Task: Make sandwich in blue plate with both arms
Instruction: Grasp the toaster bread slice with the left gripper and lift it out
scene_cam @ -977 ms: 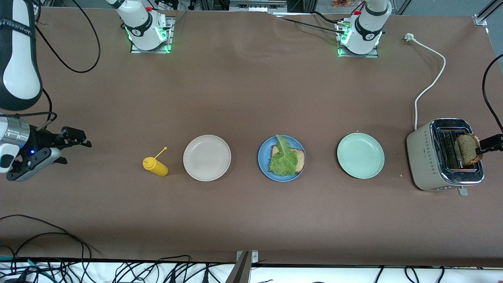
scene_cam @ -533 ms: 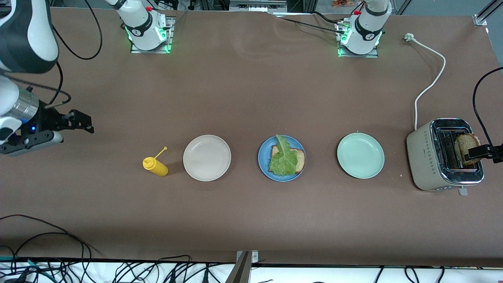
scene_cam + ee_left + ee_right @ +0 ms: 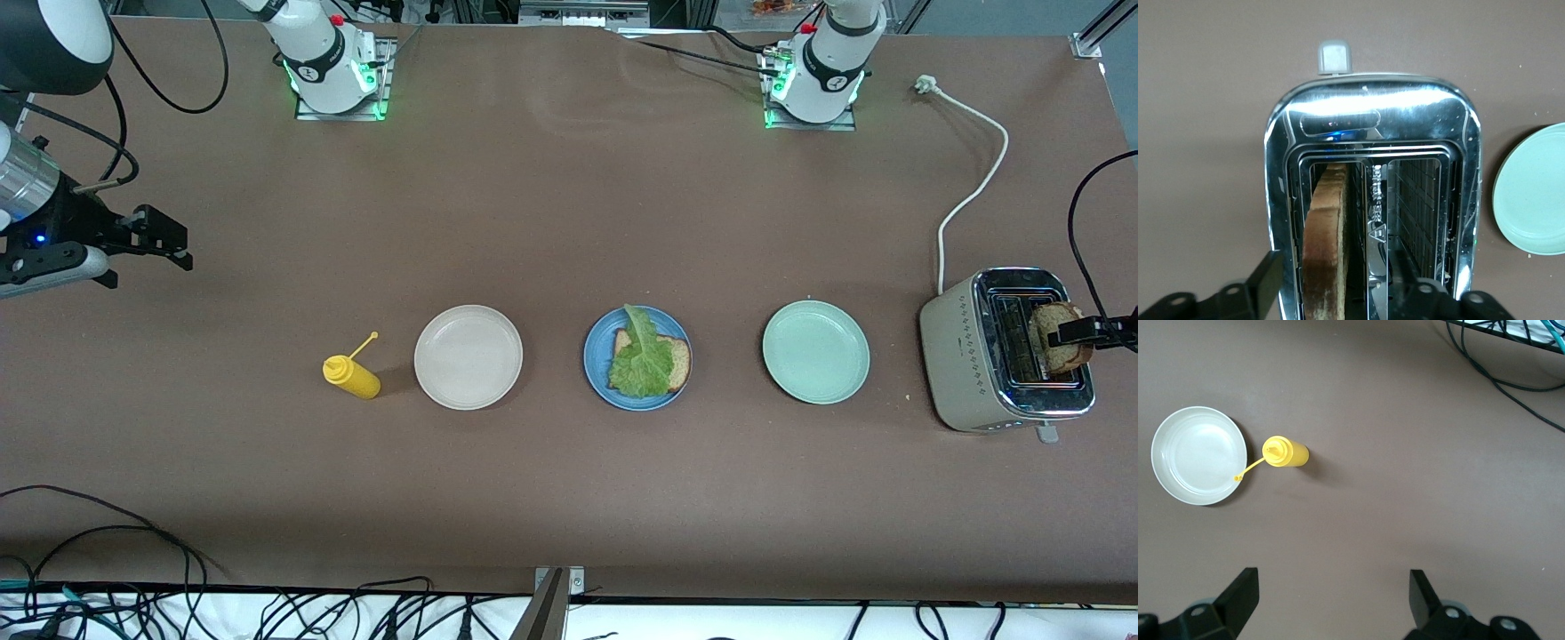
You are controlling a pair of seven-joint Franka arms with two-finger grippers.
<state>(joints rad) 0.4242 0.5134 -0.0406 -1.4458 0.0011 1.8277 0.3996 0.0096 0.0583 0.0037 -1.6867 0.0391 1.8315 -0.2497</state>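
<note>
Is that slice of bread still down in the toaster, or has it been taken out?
Still in. The bread slice stands upright in one slot of the toaster, the left claw straddling it.

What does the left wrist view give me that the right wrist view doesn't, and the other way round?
Only the left wrist view: the toaster from above, a brown bread slice standing in one slot, the left gripper with a finger either side of that slice, and an edge of the pale green plate.

Only the right wrist view: the beige plate, the yellow squeeze bottle beside it, black cables, and the right gripper open over bare table.

Both: the brown table. Neither shows the blue plate.
</note>
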